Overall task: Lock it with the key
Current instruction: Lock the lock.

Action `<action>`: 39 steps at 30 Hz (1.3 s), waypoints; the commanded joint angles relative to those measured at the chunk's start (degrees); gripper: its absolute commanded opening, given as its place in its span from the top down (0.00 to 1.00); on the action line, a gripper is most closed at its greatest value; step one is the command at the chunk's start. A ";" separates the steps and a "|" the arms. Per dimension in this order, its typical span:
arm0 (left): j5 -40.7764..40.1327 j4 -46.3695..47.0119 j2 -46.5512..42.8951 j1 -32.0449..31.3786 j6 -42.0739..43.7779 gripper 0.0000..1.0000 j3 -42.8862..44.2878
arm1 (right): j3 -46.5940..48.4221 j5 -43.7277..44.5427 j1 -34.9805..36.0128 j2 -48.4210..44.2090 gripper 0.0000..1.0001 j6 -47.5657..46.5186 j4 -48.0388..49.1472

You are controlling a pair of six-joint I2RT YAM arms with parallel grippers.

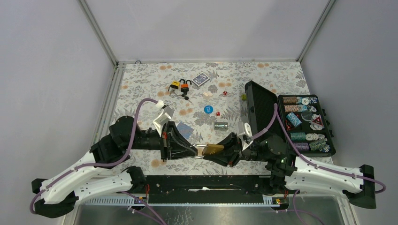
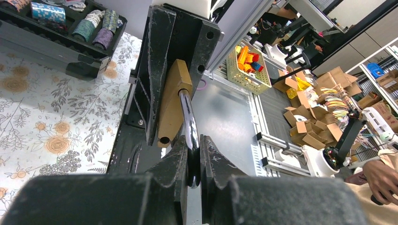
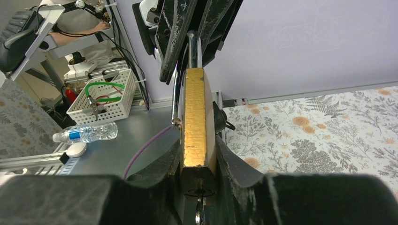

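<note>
While the brass padlock (image 1: 212,149) hangs mid-air betw. both arms, above the table (image 1: 263,75) near edge, note: L gripper (image 2: 193,161) pinched tight on the steel shackle (image 2: 187,117), R gripper (image 3: 197,157) clamped across the body's flat sides. Judged: solid metal, hefty, rigid; shackle round + slick, may swivel. You're best gripping the flat faces, leaving the keyway (image 3: 197,192) end clear. As for the key: can't make it out.

Padlock (image 3: 195,122): brass-coloured metal, dull, scuffed along its edge. Shackle (image 2: 188,117): polished metal, glossy. Fingers (image 2: 176,164) of left gripper (image 2: 193,140): black plastic, matt, grainy. Table covering (image 1: 263,75): matt, floral print.
</note>
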 commanded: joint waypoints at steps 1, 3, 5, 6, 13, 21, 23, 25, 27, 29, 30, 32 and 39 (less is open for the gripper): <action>-0.92 8.09 -2.30 -0.15 1.14 0.91 1.70 | 6.62 0.43 0.12 0.54 1.00 1.93 -5.87; -1.29 7.16 -2.59 -0.18 1.76 0.90 2.05 | 8.68 0.04 0.07 1.24 1.00 2.62 -8.97; -1.33 6.40 -2.67 -0.19 2.12 0.91 2.30 | 9.72 0.10 0.04 1.66 1.00 3.91 -10.27; -1.46 5.99 -2.61 -0.19 2.33 0.92 2.45 | 9.97 -0.01 0.07 1.77 1.00 4.47 -10.43; -3.54 3.58 -2.11 -0.17 3.46 0.90 2.80 | 12.66 0.47 0.02 2.28 1.00 9.87 -12.54; -5.80 3.02 -1.82 -0.15 3.69 0.64 2.00 | 15.68 5.25 0.06 3.32 1.00 17.55 -13.90; -5.90 3.87 -1.74 -0.13 3.38 0.62 1.79 | 15.59 6.43 0.10 3.48 1.00 19.13 -13.41; -5.81 4.93 -1.73 -0.21 2.90 0.60 1.38 | 15.31 7.49 0.07 3.39 1.00 19.57 -13.17; -5.96 5.49 -1.67 -0.20 2.49 0.58 0.97 | 15.13 8.68 0.06 3.05 1.00 19.61 -13.16; -5.85 5.53 -1.69 -0.16 2.29 0.57 0.71 | 14.98 9.68 0.08 2.24 1.00 19.50 -13.25; -5.70 5.47 -1.67 -0.18 2.21 0.56 0.62 | 14.94 9.83 0.07 1.80 1.00 19.34 -13.23; -5.33 5.53 -1.83 -0.17 2.13 0.56 0.46 | 15.06 9.42 0.11 0.96 1.00 18.59 -13.35; -5.18 5.52 -2.35 -0.22 2.02 0.56 0.07 | 15.71 5.28 0.08 -0.39 1.00 16.61 -13.64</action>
